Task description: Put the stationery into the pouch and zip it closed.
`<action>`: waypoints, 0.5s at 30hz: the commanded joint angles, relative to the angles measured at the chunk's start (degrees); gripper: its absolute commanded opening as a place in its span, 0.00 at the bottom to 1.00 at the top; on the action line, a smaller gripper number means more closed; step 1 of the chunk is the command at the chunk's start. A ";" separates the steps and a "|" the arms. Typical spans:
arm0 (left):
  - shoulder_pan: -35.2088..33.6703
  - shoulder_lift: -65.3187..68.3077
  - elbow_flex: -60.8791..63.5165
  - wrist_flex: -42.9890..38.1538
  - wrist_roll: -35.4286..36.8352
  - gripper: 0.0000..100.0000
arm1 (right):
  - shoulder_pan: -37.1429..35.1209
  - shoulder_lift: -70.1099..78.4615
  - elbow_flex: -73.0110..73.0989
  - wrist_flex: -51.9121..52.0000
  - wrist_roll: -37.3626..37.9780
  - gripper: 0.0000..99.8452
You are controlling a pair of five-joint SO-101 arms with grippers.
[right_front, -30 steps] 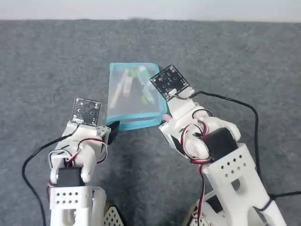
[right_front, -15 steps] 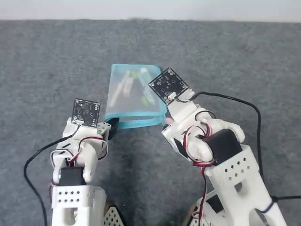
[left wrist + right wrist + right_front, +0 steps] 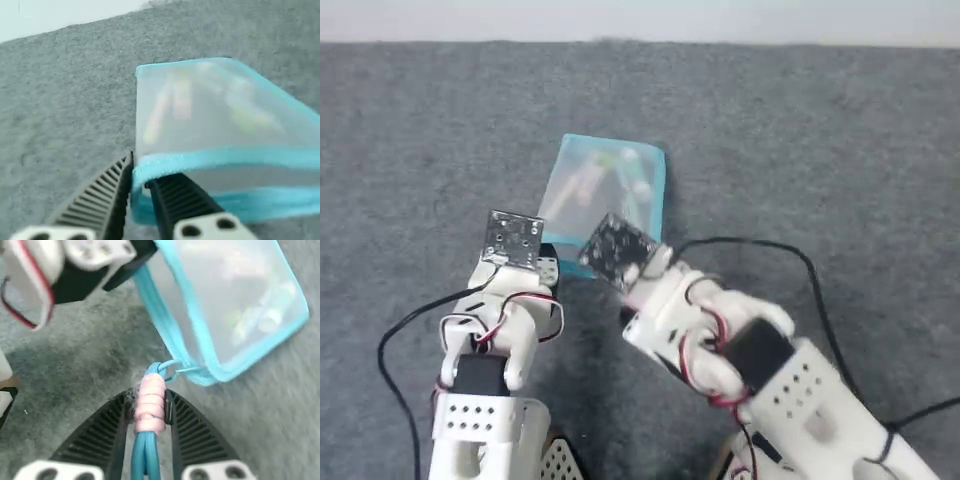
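The clear pouch (image 3: 613, 185) with light blue trim lies on the grey mat, with several pieces of stationery (image 3: 595, 172) showing through it. My left gripper (image 3: 139, 172) is shut on the blue-edged near corner of the pouch (image 3: 210, 115). In the right wrist view my right gripper (image 3: 148, 395) is shut on the pink zipper pull (image 3: 150, 405), whose blue cord loop joins the pouch (image 3: 230, 300) at its corner. In the high view both wrists sit at the pouch's near edge, the left arm (image 3: 515, 245) close beside the right arm (image 3: 620, 250).
Grey carpet-like mat (image 3: 820, 130) covers the table on all sides of the pouch. A black cable (image 3: 800, 260) loops off the right arm. The left arm's body (image 3: 60, 265) sits close to the right gripper.
My right arm has swung left along the pouch's near edge with the zipper pull in it, ending beside the left arm. The pouch has turned and shifted slightly. The left gripper has closed on the pouch's corner.
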 commanded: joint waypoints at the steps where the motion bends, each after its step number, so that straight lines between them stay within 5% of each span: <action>1: 0.97 -0.88 -5.93 -2.55 4.57 0.01 | -2.33 -6.73 2.99 -2.77 0.97 0.01; 7: 3.08 8.70 -10.07 -3.08 7.56 0.01 | -10.33 -8.75 8.53 -8.75 2.90 0.01; 15: 3.16 25.23 -15.96 -5.10 8.88 0.01 | -10.15 -1.63 8.97 -9.71 3.25 0.09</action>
